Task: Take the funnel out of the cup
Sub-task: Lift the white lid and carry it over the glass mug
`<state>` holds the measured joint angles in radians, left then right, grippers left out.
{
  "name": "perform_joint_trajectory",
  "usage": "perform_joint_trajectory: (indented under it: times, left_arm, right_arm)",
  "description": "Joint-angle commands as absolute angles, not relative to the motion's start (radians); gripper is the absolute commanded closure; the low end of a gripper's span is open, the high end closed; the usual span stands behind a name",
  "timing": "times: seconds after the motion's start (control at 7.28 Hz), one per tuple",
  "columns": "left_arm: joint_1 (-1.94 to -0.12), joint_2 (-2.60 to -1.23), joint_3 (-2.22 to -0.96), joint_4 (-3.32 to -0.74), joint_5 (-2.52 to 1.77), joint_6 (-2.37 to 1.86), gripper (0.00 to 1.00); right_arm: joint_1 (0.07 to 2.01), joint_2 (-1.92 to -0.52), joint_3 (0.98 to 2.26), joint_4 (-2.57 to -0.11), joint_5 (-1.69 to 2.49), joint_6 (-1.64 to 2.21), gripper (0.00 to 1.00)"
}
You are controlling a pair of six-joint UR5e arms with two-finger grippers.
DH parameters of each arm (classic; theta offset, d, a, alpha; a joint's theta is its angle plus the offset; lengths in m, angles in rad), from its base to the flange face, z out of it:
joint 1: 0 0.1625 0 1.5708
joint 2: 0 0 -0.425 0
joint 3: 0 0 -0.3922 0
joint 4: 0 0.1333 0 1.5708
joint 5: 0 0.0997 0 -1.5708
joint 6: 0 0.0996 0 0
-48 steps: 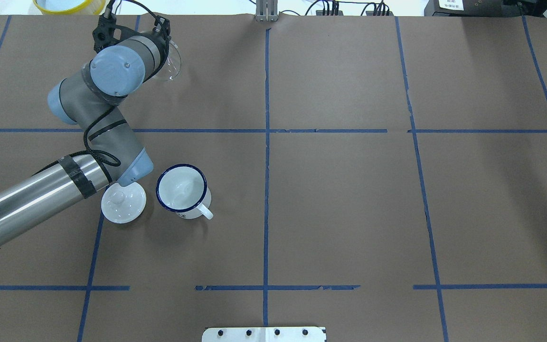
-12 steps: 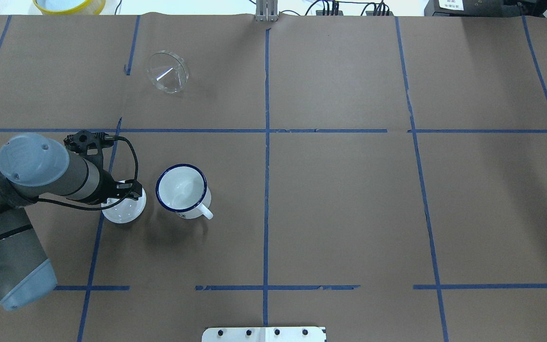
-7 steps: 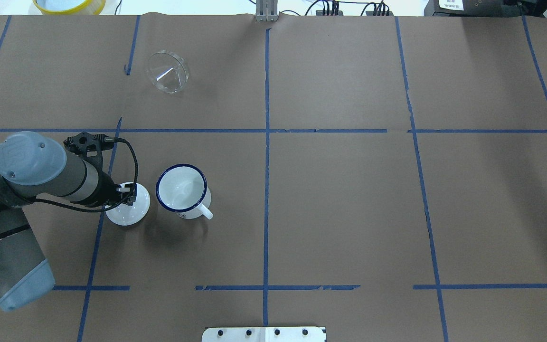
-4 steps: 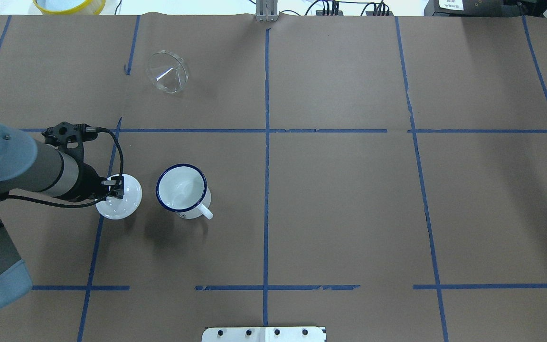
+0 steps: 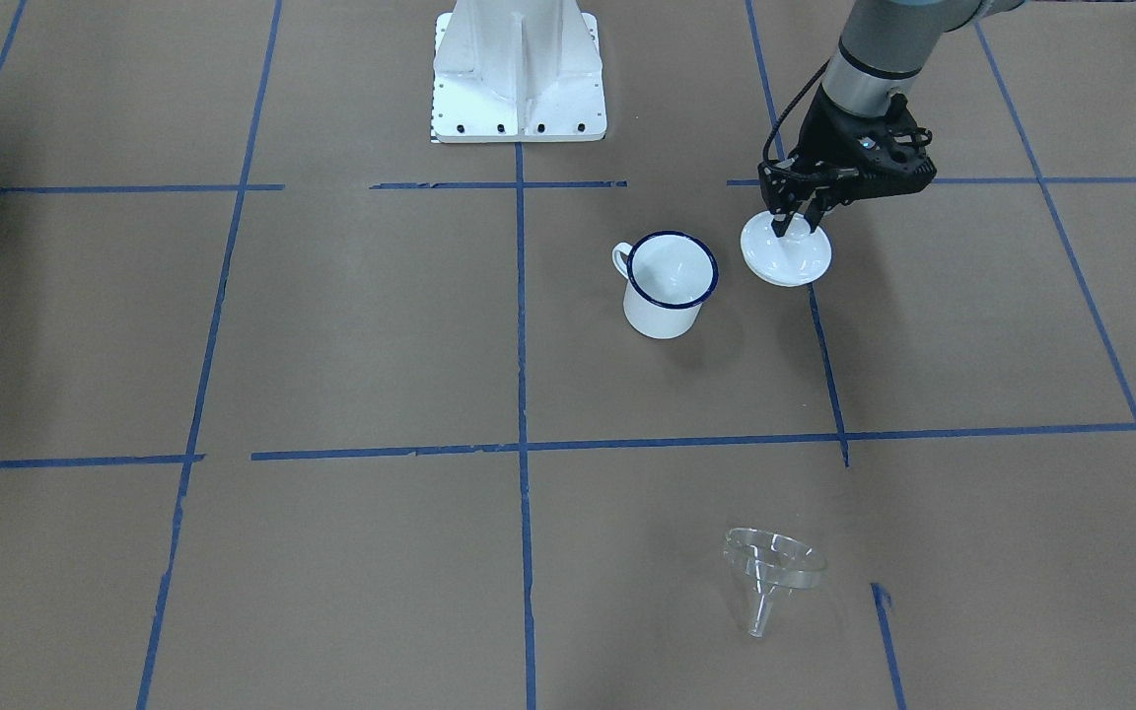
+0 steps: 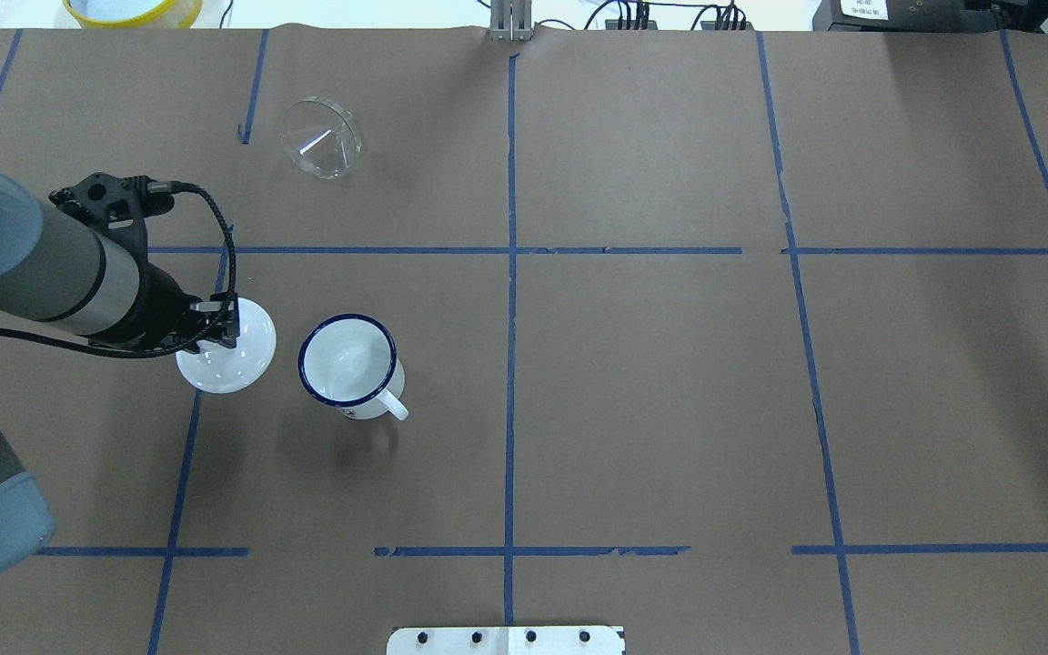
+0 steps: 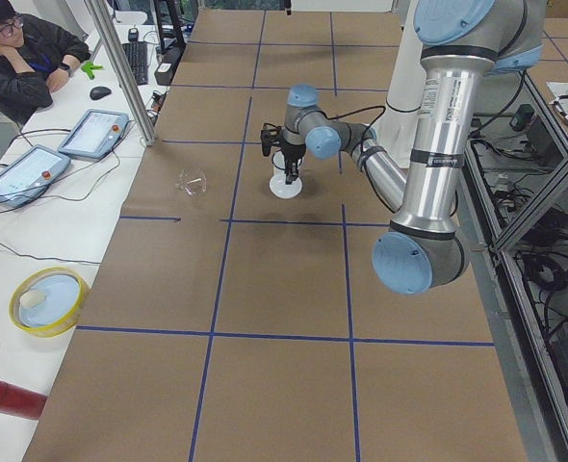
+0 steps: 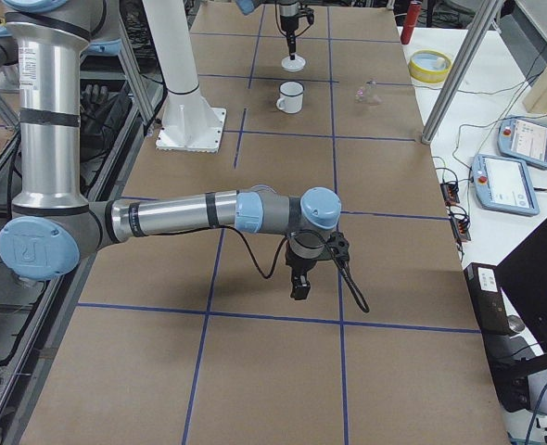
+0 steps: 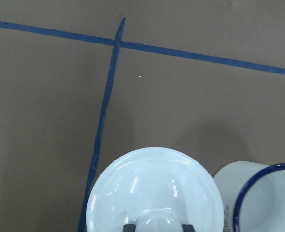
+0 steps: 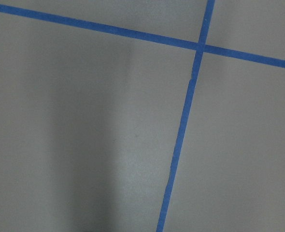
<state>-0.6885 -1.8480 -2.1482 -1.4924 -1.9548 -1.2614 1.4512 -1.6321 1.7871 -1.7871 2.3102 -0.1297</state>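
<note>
I log: funnel lying on surface, well apart from cup; left gripper jaws clamped on lid knob; right gripper jaws, empty, but whether open or closed, cannot tell.

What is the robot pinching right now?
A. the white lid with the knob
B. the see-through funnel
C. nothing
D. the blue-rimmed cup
A: the left fingers pinch the knob of the white lid, while the funnel lies alone, far off on the table.
</note>
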Motion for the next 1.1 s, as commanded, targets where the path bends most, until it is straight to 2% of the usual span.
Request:
perform_joint_trajectory:
  times: [0.0,0.14,0.27,0.96]
  left_arm:
    - [-0.680,-2.010,-2.073,-1.411,-1.968,-1.348,1.00]
    - [-0.669,-2.067,-1.987,-1.414,-1.970,-1.383,1.00]
    - [-0.654,-2.080,-1.959,-1.417,-1.970,-1.399,1.00]
    - [-0.608,-2.094,-1.954,-1.417,-1.967,-1.427,1.00]
  right_arm:
    - [1.451,-1.632,1.787,-1.787,2.310,-0.130,0.00]
    - [1.451,-1.632,1.787,-1.787,2.310,-0.130,0.00]
    - [1.451,-1.632,1.787,-1.787,2.310,-0.130,0.00]
    - [1.451,-1.632,1.787,-1.787,2.310,-0.130,0.00]
